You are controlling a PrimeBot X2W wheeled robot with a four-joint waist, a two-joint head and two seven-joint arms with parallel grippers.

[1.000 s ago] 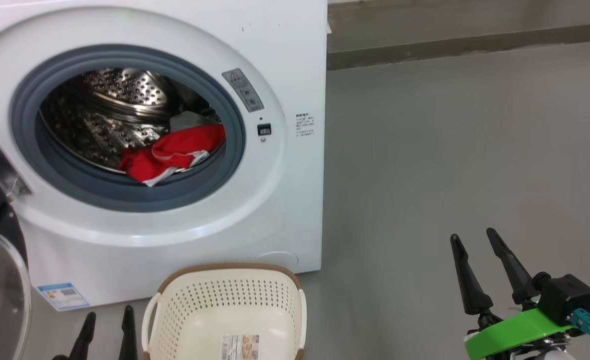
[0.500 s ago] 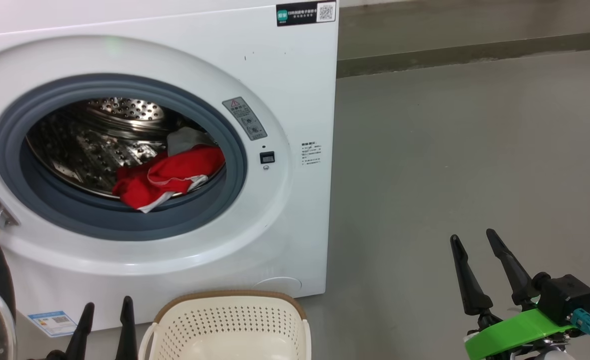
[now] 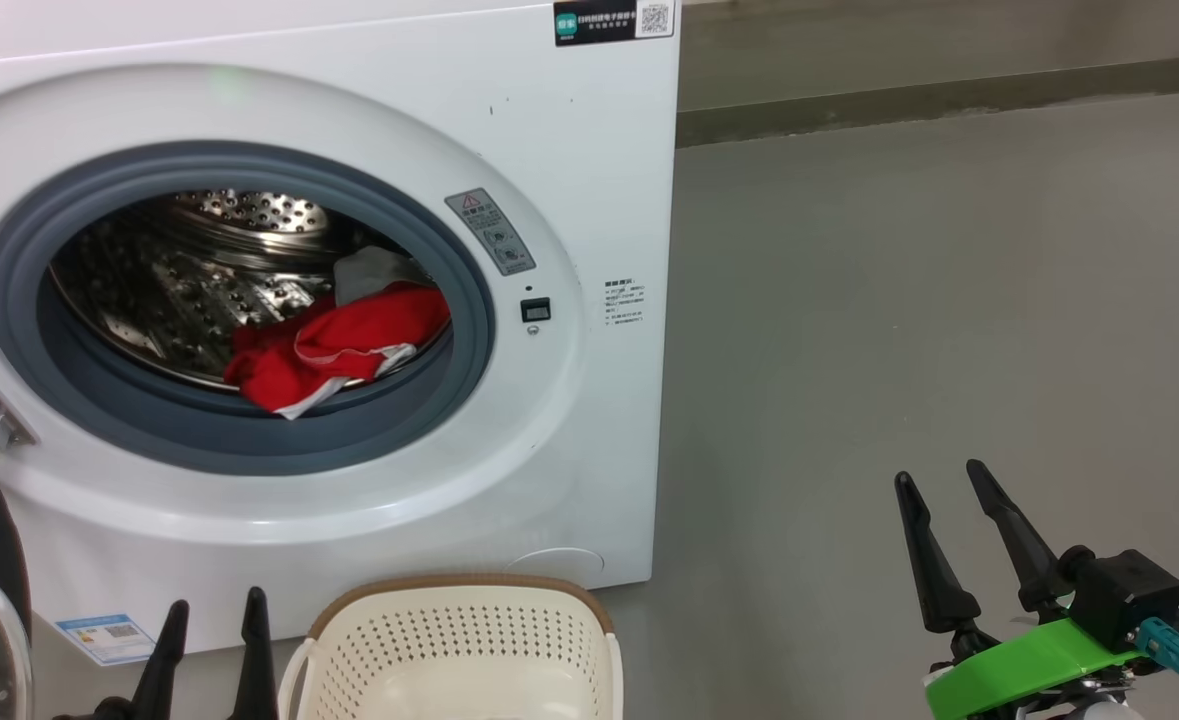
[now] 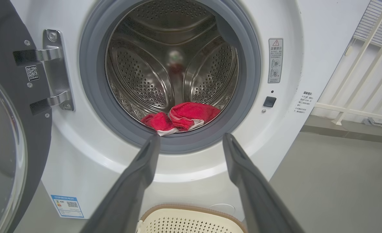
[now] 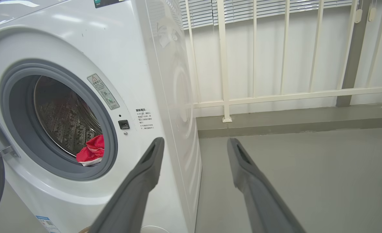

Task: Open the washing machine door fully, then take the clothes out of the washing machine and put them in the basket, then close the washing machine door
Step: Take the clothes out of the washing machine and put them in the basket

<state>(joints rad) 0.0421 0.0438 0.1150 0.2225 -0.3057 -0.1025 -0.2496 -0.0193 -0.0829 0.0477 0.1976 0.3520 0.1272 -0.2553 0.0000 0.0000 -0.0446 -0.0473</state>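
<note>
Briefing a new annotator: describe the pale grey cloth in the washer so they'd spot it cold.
Start at the washing machine, the big white box on the left. Look through its grey rubber ring into the steel drum, right side. Behind the red clothes a small crumpled cloth pokes up: the only pale grey piece, all around it red or metal.

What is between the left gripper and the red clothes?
In the left wrist view, the open left gripper points at the clothes. Between them lies just the lower lip of the grey rubber ring, with nothing else in the way.
</note>
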